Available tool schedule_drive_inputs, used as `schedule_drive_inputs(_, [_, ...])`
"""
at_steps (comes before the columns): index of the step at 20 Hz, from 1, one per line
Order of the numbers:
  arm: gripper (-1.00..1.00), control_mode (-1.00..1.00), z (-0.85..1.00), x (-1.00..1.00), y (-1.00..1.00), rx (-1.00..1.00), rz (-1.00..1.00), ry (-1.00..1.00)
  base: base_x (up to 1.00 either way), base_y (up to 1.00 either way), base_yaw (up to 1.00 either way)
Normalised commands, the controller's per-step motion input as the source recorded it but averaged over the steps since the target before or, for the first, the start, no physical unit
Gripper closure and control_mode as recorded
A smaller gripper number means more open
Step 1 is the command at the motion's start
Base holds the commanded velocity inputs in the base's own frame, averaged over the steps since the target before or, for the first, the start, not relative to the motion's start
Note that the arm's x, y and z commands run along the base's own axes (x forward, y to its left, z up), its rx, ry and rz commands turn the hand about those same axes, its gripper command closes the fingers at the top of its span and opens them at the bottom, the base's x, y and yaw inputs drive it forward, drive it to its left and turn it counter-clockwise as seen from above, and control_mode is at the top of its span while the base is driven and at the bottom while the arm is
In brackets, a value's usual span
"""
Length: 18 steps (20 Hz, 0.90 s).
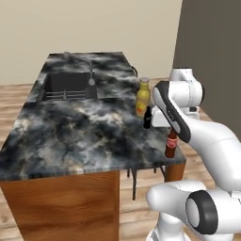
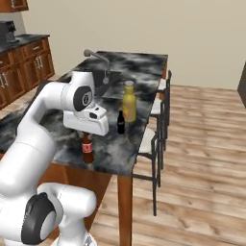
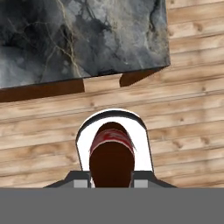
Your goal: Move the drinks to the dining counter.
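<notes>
Brown bottle (image 2: 87, 149), small and slim with a red label, hangs upright in the claw (image 2: 86, 136) short of the near edge of the dining counter (image 1: 70, 136), over the floor, its base level with or just above the marbled top; it does not rest on the stone. The jaws are drawn in narrow on its neck, the hand directly above it, and the hand view looks straight down the bottle's shoulder (image 3: 112, 157) past the counter's corner (image 3: 87, 39) to the plank floor. Glass-like and rigid, it looks light, smooth and liable to slip or tip because it is narrow; a hold high on the neck under the cap, as here, suits it, with a gentle set-down. Yellow bottle (image 1: 142, 97), taller, pale-capped with an orange-red label, stands farther along the right edge, beyond the arm, with a small dark bottle-like shape (image 1: 147, 117) just in front of it. Both look already delivered.
</notes>
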Motion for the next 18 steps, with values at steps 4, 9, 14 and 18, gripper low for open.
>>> schedule_drive_inputs(4, [1.00, 1.00, 0.00, 0.00, 0.00, 0.00, 0.00, 0.00, 0.38, 0.18, -0.20])
schedule_drive_inputs(9, [1.00, 1.00, 0.00, 0.00, 0.00, 0.00, 0.00, 0.00, 0.33, 0.08, -0.19])
schedule_drive_inputs(14, [1.00, 1.00, 0.00, 0.00, 0.00, 0.00, 0.00, 0.00, 0.58, 0.12, -0.14])
schedule_drive_inputs(18, [1.00, 1.00, 0.00, 0.00, 0.00, 0.00, 0.00, 0.00, 0.59, 0.01, -0.02])
